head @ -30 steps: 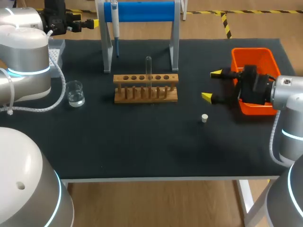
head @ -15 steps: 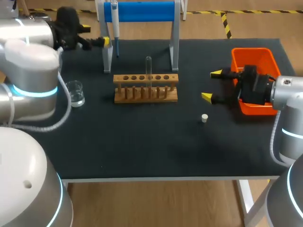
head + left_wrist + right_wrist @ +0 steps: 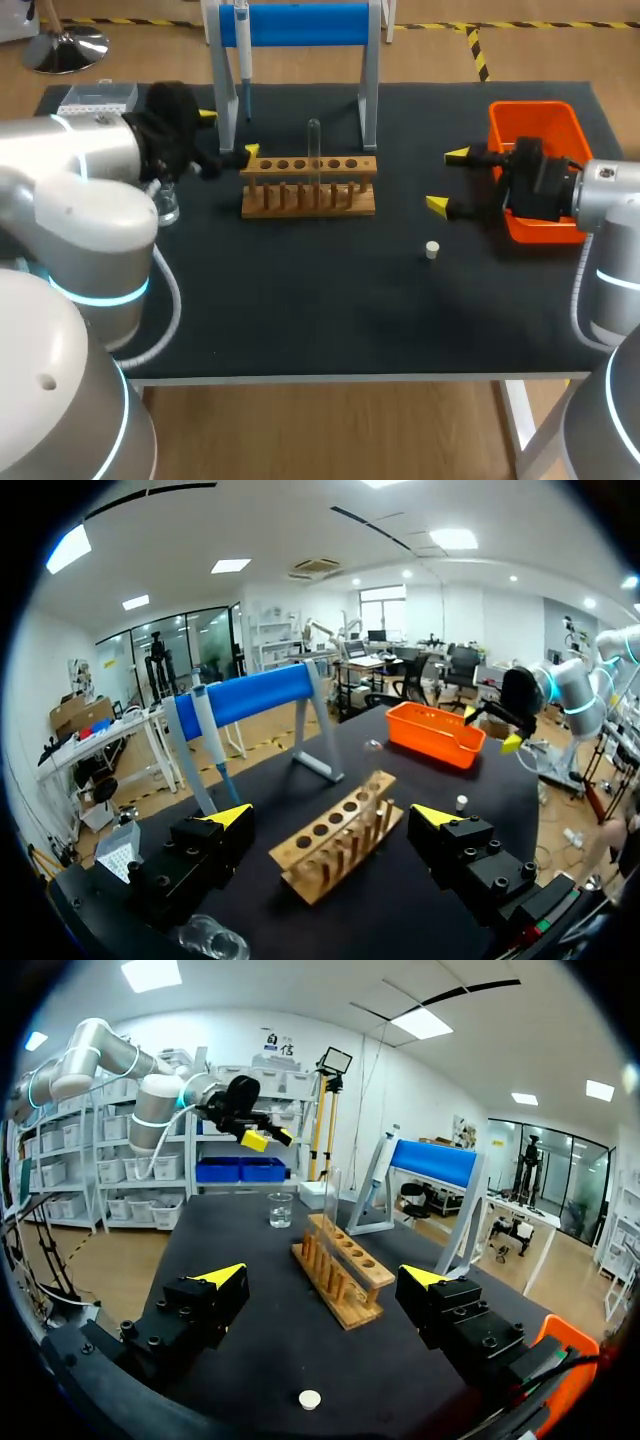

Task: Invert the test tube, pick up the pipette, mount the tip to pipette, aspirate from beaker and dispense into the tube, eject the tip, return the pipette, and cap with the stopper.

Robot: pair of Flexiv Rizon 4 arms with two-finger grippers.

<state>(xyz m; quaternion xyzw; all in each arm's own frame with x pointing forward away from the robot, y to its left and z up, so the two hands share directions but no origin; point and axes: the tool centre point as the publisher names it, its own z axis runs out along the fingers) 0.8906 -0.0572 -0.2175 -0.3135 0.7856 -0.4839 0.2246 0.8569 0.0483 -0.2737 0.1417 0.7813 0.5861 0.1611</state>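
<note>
A clear test tube (image 3: 314,148) stands upside down in the wooden rack (image 3: 308,186). My left gripper (image 3: 228,133) hovers open just off the rack's left end, holding nothing. In the left wrist view the rack (image 3: 340,832) lies ahead of the open left gripper (image 3: 332,816), between its fingers. The pipette (image 3: 243,48) hangs on the blue stand (image 3: 300,22). The beaker (image 3: 166,206) is half hidden behind my left arm. A white stopper (image 3: 432,250) lies on the mat. My right gripper (image 3: 446,179) is open and empty beside the orange bin (image 3: 535,118), facing the rack (image 3: 340,1275) and tube (image 3: 332,1200).
A tip box (image 3: 95,97) sits at the back left corner of the black mat. The stand's legs flank the space behind the rack. The stopper (image 3: 310,1398) lies on bare mat under my right gripper (image 3: 323,1277).
My left arm has swung from the back left corner forward and right, bringing its open gripper to the rack's left end. The right arm has stayed still.
</note>
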